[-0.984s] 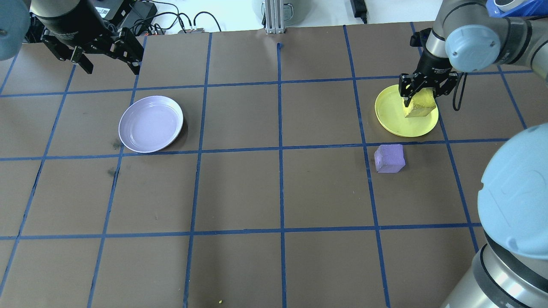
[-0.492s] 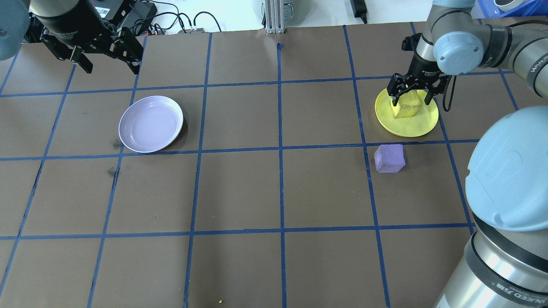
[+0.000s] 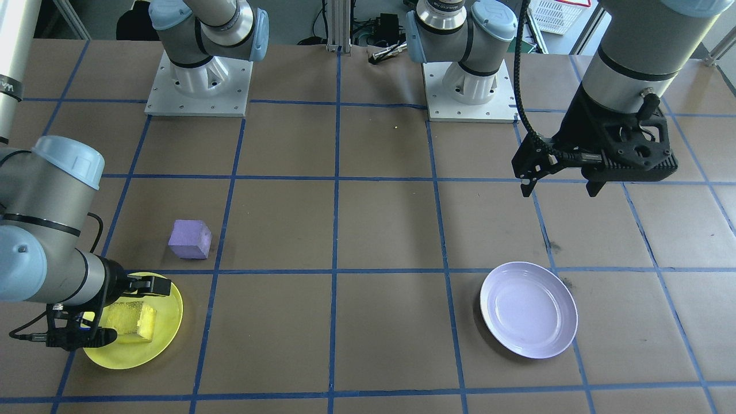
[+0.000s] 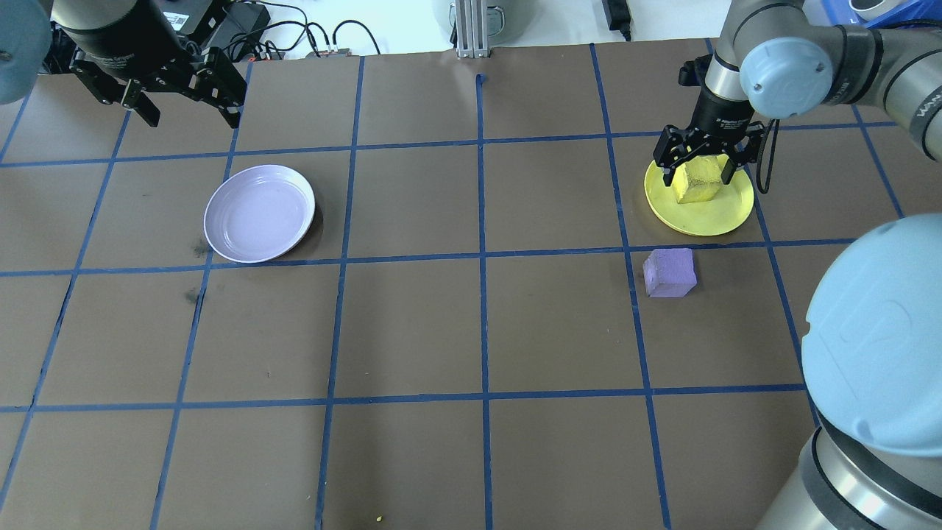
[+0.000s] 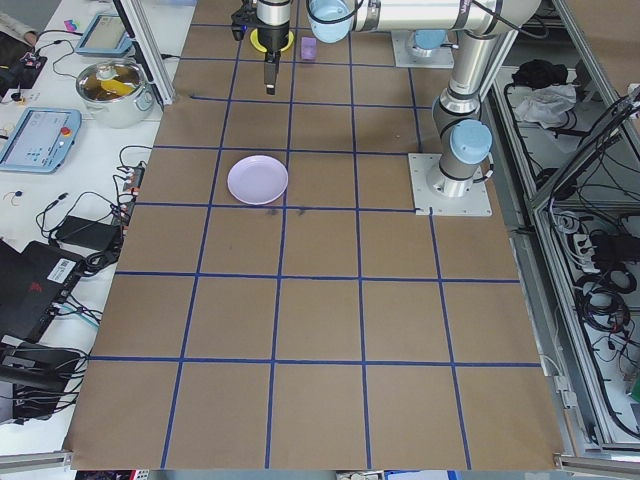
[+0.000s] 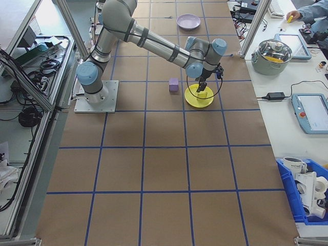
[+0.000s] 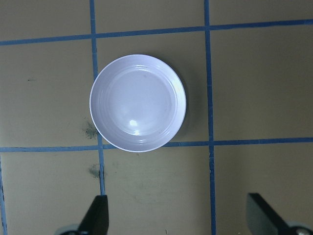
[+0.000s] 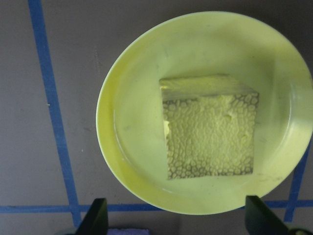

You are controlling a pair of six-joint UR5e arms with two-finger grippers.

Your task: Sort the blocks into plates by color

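The yellow block (image 8: 210,132) lies in the yellow plate (image 8: 132,122), a little towards one side. My right gripper (image 4: 696,163) hangs open just above it, its fingers wide on either side of the block (image 4: 698,184) and not touching it. The purple block (image 4: 669,272) sits on the table just beside the yellow plate (image 4: 725,215), on the robot's side. Far to the left lies the lavender plate (image 4: 259,213), with nothing in it. Beyond that plate, near the table's far edge, my left gripper (image 4: 190,110) is raised and open, and the lavender plate (image 7: 138,103) shows below it.
Blue tape lines divide the brown table top into squares. Cables and a metal post (image 4: 471,29) lie along the far edge. The two arm bases (image 3: 198,86) stand on the robot's side. A side bench holds a pot (image 5: 112,85) and tablets.
My right gripper carried the yellow block leftwards over the yellow plate, lowered it and let go. The block now rests in the plate. The left arm has not moved.
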